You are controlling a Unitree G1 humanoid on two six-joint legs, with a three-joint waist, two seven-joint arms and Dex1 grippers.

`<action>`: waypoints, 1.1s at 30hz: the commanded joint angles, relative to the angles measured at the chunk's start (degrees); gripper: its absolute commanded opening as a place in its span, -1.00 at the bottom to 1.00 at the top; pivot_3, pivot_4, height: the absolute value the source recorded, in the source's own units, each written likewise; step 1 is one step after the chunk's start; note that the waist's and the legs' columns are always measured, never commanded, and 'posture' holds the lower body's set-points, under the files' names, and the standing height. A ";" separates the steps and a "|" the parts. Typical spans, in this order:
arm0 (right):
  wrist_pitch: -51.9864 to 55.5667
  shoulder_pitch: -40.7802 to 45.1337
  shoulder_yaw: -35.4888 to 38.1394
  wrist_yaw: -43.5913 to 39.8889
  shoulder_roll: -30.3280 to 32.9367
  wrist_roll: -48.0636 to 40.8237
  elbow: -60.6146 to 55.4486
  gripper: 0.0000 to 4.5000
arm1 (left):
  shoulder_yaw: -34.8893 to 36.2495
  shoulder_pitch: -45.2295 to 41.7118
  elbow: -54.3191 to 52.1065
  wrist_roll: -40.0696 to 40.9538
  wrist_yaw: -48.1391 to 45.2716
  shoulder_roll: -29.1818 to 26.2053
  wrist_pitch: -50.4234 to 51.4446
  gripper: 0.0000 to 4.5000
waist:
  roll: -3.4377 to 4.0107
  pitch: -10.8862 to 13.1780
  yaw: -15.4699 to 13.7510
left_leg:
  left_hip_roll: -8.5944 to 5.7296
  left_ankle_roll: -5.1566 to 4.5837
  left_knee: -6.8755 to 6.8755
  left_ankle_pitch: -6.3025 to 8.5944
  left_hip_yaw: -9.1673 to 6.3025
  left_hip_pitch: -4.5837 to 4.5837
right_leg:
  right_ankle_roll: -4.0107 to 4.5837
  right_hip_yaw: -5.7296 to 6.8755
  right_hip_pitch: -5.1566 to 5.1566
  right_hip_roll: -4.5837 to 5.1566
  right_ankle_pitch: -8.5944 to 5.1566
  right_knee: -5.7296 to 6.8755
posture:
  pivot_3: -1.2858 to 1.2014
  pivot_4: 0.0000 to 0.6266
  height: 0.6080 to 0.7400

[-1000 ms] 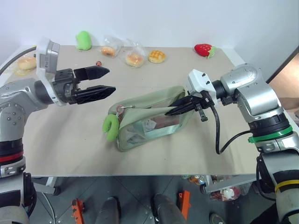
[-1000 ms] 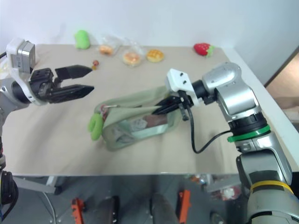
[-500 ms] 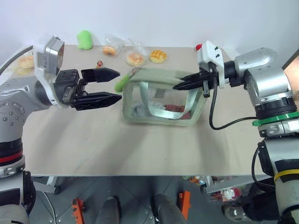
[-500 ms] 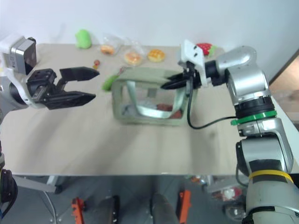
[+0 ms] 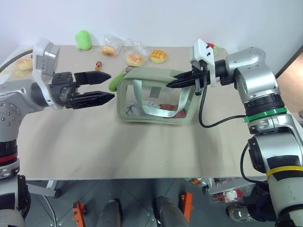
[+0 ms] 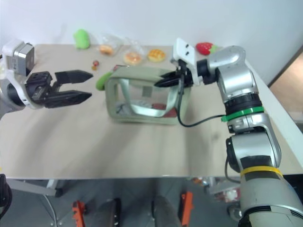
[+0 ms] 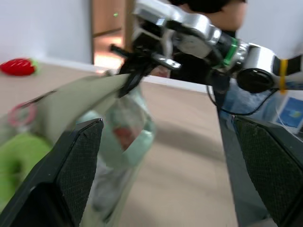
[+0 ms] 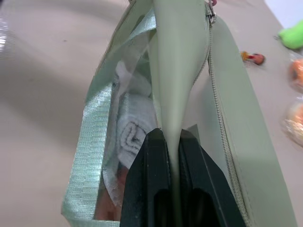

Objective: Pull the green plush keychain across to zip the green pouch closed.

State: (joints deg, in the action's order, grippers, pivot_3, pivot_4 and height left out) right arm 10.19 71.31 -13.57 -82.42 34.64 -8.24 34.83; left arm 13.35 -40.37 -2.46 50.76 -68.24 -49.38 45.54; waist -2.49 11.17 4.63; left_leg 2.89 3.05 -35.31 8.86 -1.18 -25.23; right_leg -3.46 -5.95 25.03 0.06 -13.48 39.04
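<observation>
Green pouch (image 5: 154,101) stands upright mid-table, clear window toward the near edge, long axis running left to right. Right gripper (image 5: 171,82) is pinched shut on the fabric at the pouch's right top end, bracing it. Left gripper (image 5: 108,86) hovers off the pouch's left end, fingers spread wide, empty, pointing right. Green plush keychain (image 5: 115,82) hangs at the top left corner of the pouch, just beyond the left fingertips; the left arm is nearer. Zip pull would likely run rightward. Packaged pastries (image 5: 137,59) lie near the far edge.

One green pouch (image 5: 154,97), one green plush keychain (image 5: 114,82), three wrapped buns (image 5: 136,59)
</observation>
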 commanded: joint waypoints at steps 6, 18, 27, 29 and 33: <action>2.49 -4.71 0.85 -0.65 -1.79 -1.08 -8.19 -0.98 | 2.51 4.19 0.42 -1.96 -1.06 -3.95 -0.71 1.00 | 0.01 0.01 0.01 | 0.02 0.01 -0.02 0.00 0.00 0.02 | 0.04 0.02 0.00 -0.01 0.02 0.02 | 0.03 -0.52 1.00; 13.87 -5.50 8.09 1.41 0.04 -8.47 -13.79 0.36 | 2.86 9.77 -0.42 -1.45 2.18 -1.60 -0.22 1.00 | 0.02 0.01 -0.08 | 0.08 0.00 -0.06 -0.01 0.01 0.07 | 0.12 0.03 -0.04 -0.05 0.07 0.03 | 0.03 -0.52 1.00; 26.18 -15.20 19.92 4.86 11.23 -18.35 -26.70 0.36 | 4.37 14.63 -0.27 -0.68 6.66 1.83 -0.45 1.00 | -0.03 -0.02 -0.49 | 0.06 -0.02 -0.01 0.02 -0.04 -0.01 | 0.12 0.12 -0.04 0.01 -0.10 0.01 | 0.03 -0.52 1.00; 27.16 -18.35 21.21 6.03 13.40 -18.84 -28.31 0.36 | 4.69 14.85 -0.24 -0.37 7.11 2.04 -0.31 1.00 | 0.01 0.01 -0.44 | 0.05 -0.02 -0.03 0.02 -0.01 0.03 | 0.15 0.10 -0.06 0.01 -0.08 0.01 | 0.03 -0.52 1.00; 26.53 -24.77 22.02 7.62 16.62 -18.46 -31.18 0.36 | 4.83 14.58 0.61 -0.44 7.36 2.27 -0.39 1.00 | 0.03 0.01 -0.27 | 0.04 -0.02 -0.08 0.01 0.08 0.05 | 0.21 -0.01 -0.05 0.02 -0.05 0.01 | 0.03 -0.52 1.00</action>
State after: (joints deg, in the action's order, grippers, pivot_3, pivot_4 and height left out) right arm 37.34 46.84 5.93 -75.65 49.86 -25.74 6.76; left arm 16.19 -25.32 -1.57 49.67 -61.10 -46.90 45.43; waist -2.46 11.19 4.36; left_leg 2.93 3.03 -35.40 8.87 -1.04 -25.14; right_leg -3.23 -6.01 24.99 0.07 -13.52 39.05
